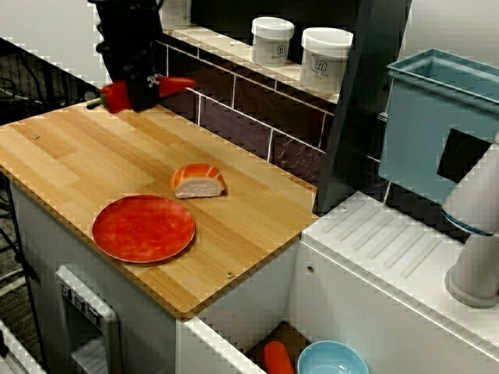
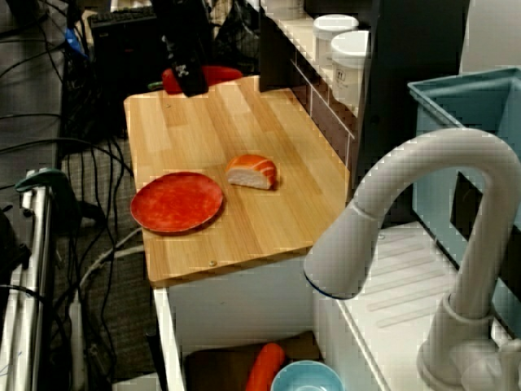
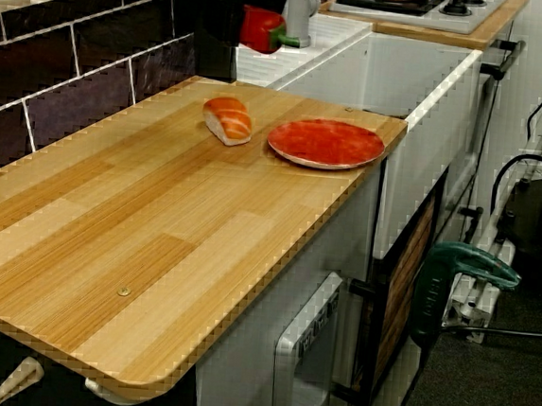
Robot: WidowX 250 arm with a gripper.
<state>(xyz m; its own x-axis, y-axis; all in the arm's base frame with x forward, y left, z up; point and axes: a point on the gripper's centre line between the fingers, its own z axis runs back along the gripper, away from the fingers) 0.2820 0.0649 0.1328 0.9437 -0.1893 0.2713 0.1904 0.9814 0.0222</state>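
In the view from the sink side, a black robot gripper [image 1: 139,100] was closed on a red toy pepper with a green stem [image 1: 117,96]. Its fingers were clamped across the pepper's middle, so the stem end stuck out to one side and the pointed red tip to the other. The pepper hung over a pale wooden counter [image 1: 70,164], close to the dark tiled wall [image 1: 234,117]; it did not touch the wood. The view over the tap showed the same grip, with gripper [image 2: 192,81] and pepper [image 2: 221,75] held up over the counter. Well apart from them, nearer the sink, a toy piece of salmon sushi on white rice [image 1: 198,181] lay on the wood just beside a round red plate [image 1: 143,227], not touching it. Two white lidded tubs [image 1: 273,40] stood on the tiled ledge behind. A curved grey tap [image 1: 474,234] stood by a light blue bin [image 1: 425,125], and a pale blue bowl [image 1: 333,360] sat low beside an orange carrot-shaped thing [image 1: 277,357]
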